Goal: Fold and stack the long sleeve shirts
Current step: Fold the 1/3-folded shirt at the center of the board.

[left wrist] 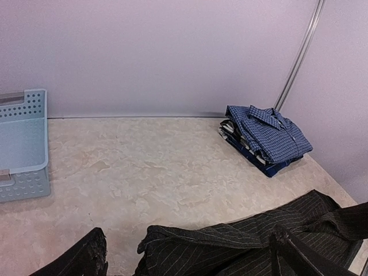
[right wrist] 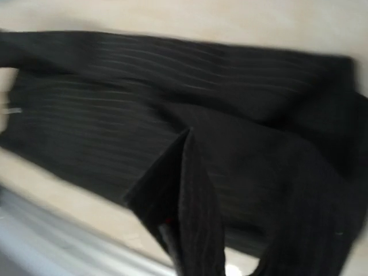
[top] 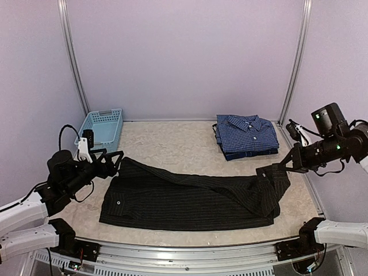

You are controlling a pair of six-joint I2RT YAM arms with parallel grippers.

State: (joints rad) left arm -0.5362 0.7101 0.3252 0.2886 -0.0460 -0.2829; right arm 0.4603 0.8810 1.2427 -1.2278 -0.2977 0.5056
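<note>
Black shirt (top: 184, 198) lies along the table's (top: 172, 146) near edge, long axis left to right. Its right end hangs raised, pinched in the closed right gripper (top: 279, 167). That wrist view is blurred, and a red speck on the cloth cannot be read. Left gripper (top: 118, 162) is spread wide at the shirt's left end, gripping nothing. Blue shirt (top: 247, 133) sits folded at the far right, collar toward the back wall; what lies under it is unclear.

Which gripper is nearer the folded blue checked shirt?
Right. The right gripper sits just in front of the blue checked shirt; the left gripper is far off to its left.
</note>
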